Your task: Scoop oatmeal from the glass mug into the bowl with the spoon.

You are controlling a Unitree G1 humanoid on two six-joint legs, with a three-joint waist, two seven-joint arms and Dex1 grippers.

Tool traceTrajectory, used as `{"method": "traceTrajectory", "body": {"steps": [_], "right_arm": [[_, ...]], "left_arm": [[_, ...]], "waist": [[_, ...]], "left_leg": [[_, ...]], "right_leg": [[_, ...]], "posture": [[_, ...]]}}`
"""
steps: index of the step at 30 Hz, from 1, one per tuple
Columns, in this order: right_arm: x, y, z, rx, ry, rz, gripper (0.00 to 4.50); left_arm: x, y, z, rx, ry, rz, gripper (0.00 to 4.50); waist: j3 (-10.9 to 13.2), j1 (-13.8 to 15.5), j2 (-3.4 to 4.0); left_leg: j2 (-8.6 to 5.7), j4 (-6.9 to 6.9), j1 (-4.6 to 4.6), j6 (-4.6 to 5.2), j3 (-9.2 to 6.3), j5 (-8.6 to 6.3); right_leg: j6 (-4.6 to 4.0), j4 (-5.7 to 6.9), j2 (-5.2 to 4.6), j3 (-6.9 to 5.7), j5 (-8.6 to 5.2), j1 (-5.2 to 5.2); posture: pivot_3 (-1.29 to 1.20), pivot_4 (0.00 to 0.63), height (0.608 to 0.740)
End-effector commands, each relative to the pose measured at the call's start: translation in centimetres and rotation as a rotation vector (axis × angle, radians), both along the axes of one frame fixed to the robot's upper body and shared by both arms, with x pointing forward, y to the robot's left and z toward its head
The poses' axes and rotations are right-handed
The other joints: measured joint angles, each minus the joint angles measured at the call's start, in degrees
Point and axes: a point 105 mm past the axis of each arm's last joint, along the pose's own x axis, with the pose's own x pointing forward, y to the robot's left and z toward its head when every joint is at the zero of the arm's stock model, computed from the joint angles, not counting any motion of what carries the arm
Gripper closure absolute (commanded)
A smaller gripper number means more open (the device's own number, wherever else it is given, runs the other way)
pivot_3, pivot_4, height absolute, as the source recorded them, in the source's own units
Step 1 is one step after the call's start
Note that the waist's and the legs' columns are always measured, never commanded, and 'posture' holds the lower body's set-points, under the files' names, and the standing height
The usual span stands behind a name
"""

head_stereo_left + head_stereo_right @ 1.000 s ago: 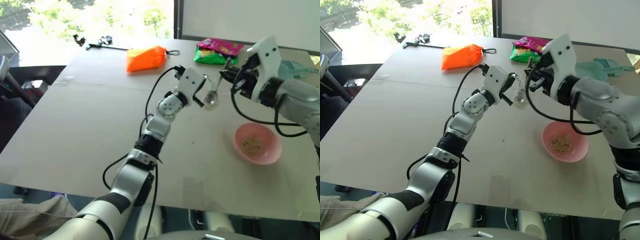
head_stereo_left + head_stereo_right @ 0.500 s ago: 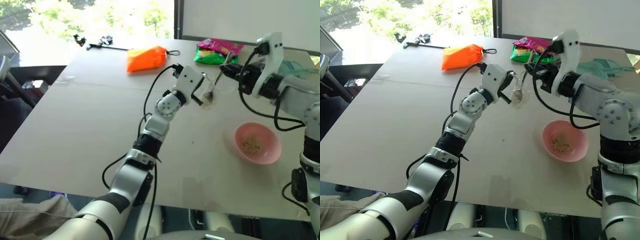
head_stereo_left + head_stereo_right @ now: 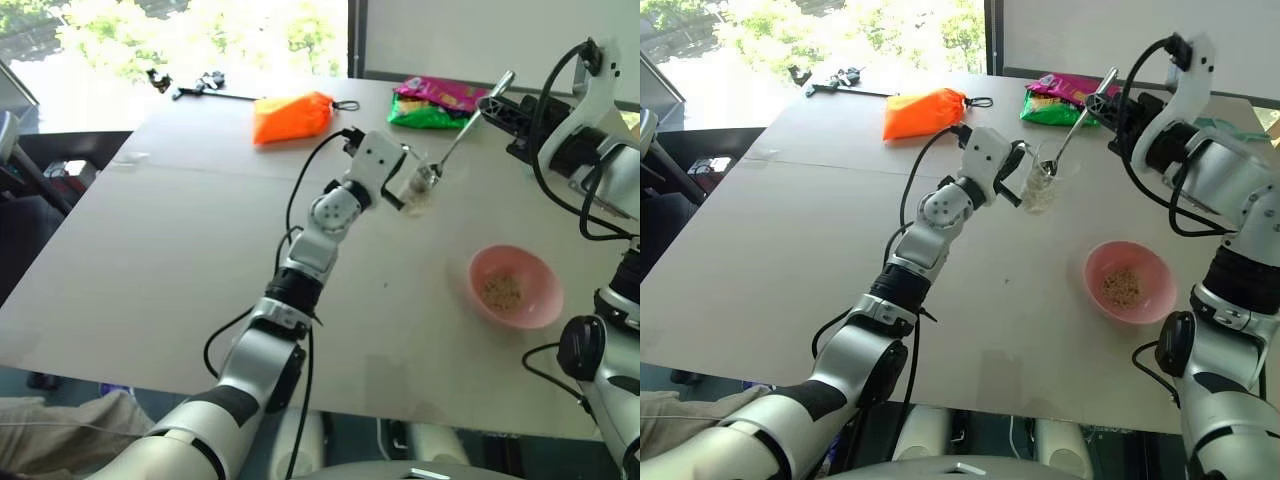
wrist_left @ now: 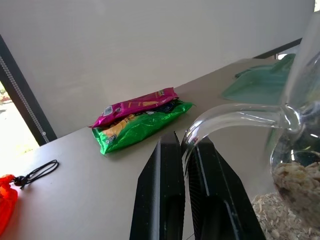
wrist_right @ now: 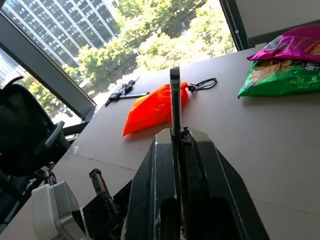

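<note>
On the far side of the table (image 3: 150,260), the left gripper (image 4: 182,165) pinches the handle of the glass mug (image 3: 1040,185), which holds some oatmeal (image 4: 295,180). To its right, the right gripper (image 5: 175,145) is clamped on the handle of the spoon (image 3: 462,135), whose head dips into the mug's mouth. The pink bowl (image 3: 515,288) sits nearer and to the right, a little oatmeal in it.
</note>
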Motion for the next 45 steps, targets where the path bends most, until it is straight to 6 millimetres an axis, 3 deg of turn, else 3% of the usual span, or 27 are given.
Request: {"method": "traceTrajectory", "body": {"steps": [1,10,33,45], "right_arm": [[-0.9,-0.4,1.9,0.108,-0.034,0.007,4.5],[-1.6,-3.3,1.7,0.228,0.023,-0.082,4.5],[-4.1,-6.9,0.9,0.273,0.046,-0.186,4.5],[-5.7,-9.0,-0.3,0.322,0.039,-0.262,4.5]], "left_arm": [[-0.7,-0.9,1.9,-0.028,-0.061,-0.036,4.44],[-1.3,-1.9,1.4,-0.025,-0.044,-0.075,4.44],[-2.0,-3.6,1.3,-0.02,-0.009,-0.144,4.44],[-3.1,-6.5,1.1,0.04,-0.026,-0.227,4.44]], "waist": [[0.0,0.0,0.0],[0.0,0.03,0.0],[-0.01,0.01,0.01],[-0.01,0.06,0.02]], "left_leg": [[0.0,0.0,0.0,0.0,0.01,0.0],[0.0,0.0,-0.02,0.01,0.0,0.0],[-0.01,-0.01,-0.01,0.06,-0.02,-0.04],[-0.02,-0.01,0.02,0.08,-0.04,-0.04]], "right_leg": [[0.0,0.0,0.0,0.0,0.0,0.0],[0.0,-0.02,-0.01,0.01,0.0,0.0],[0.0,-0.03,0.0,0.03,0.0,0.01],[0.01,-0.03,0.02,0.04,0.0,0.03]], "posture": [[0.0,0.15,0.74],[0.0,0.15,0.74],[0.0,0.15,0.74],[0.0,0.15,0.74]]}}
